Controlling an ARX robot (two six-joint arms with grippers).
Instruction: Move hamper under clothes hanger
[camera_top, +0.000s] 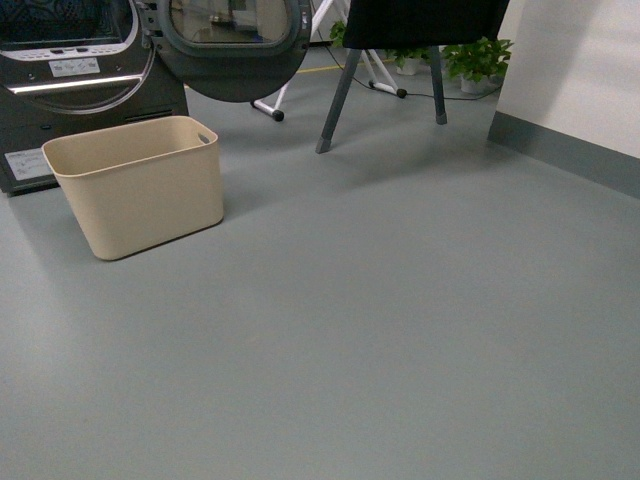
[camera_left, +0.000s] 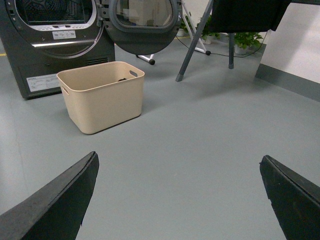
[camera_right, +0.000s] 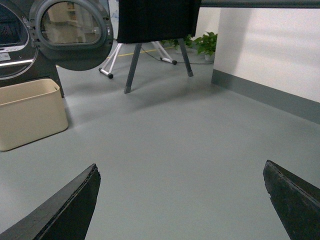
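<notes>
The cream plastic tub hamper (camera_top: 140, 185) stands on the grey floor, just in front of the dark grey washing machine (camera_top: 60, 100). It is well apart from the tall clothes hanger with grey metal legs (camera_top: 337, 100). The left pincer (camera_left: 178, 160) and right pincer (camera_right: 180, 166) are spread wide and hold nothing. The job looks not started. Next, an arm must reach the hamper, take its rim and slide it between those legs. Something small and dark lies inside.

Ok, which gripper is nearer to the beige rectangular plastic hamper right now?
Left. The beige plastic hamper stands ahead on the robot's left side, in front of the left gripper; the right gripper is farther off to its right.
</notes>
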